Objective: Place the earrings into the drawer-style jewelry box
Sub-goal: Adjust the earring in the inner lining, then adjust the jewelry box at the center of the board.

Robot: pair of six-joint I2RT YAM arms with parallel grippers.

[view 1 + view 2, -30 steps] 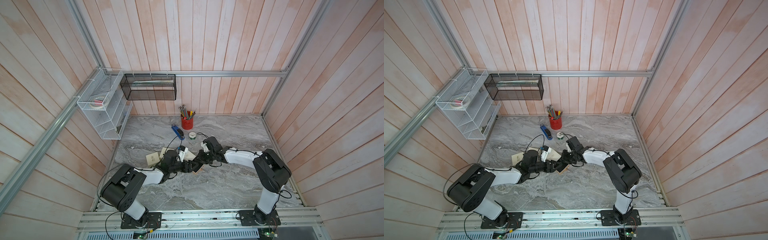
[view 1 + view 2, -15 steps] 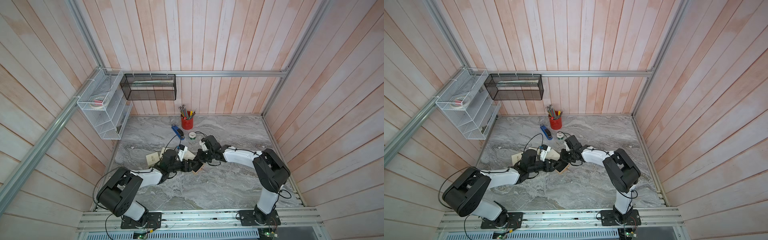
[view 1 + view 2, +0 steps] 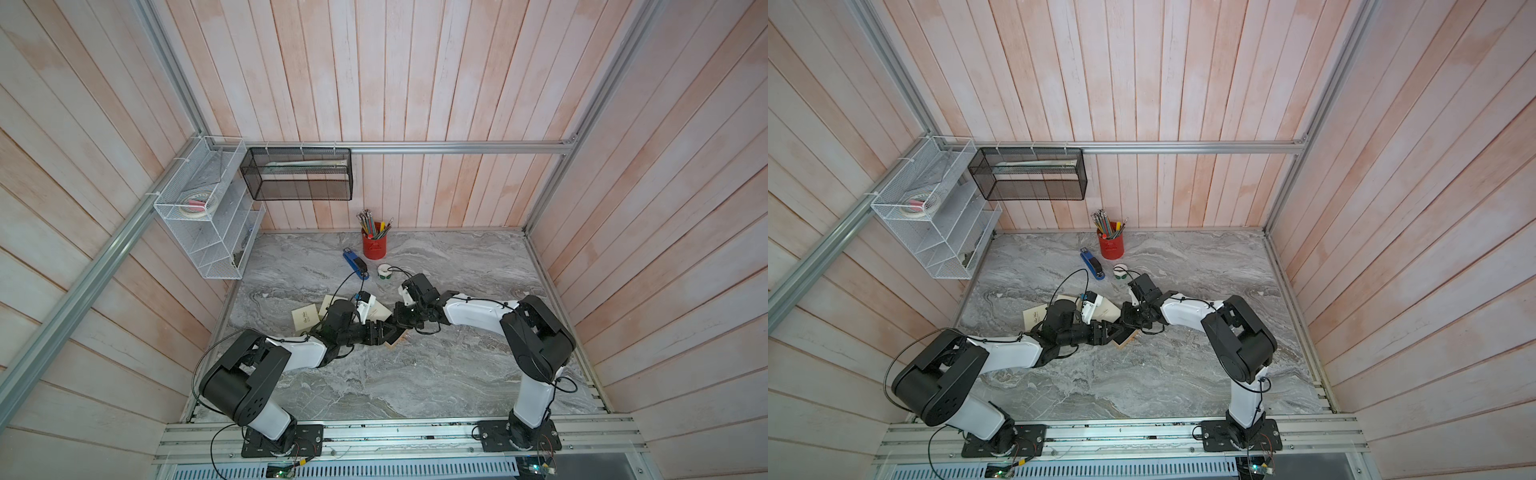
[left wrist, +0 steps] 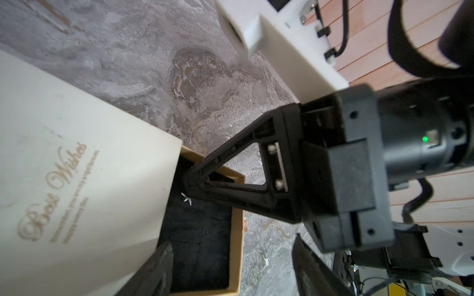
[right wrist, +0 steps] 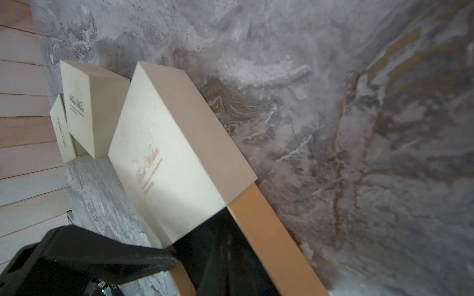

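Earring just beside right hand tip

The small silvery earring in the black-lined tan drawer is too tiny to resolve, partly behind the right gripper.

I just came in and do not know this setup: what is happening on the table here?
The right pincer, shut, has its tips inside the pulled-out drawer of the cream jewelry box. A small silvery earring shows at those tips over the black lining; whether it is gripped is unclear. The left pincer, jaws apart, sits at the drawer's open end.
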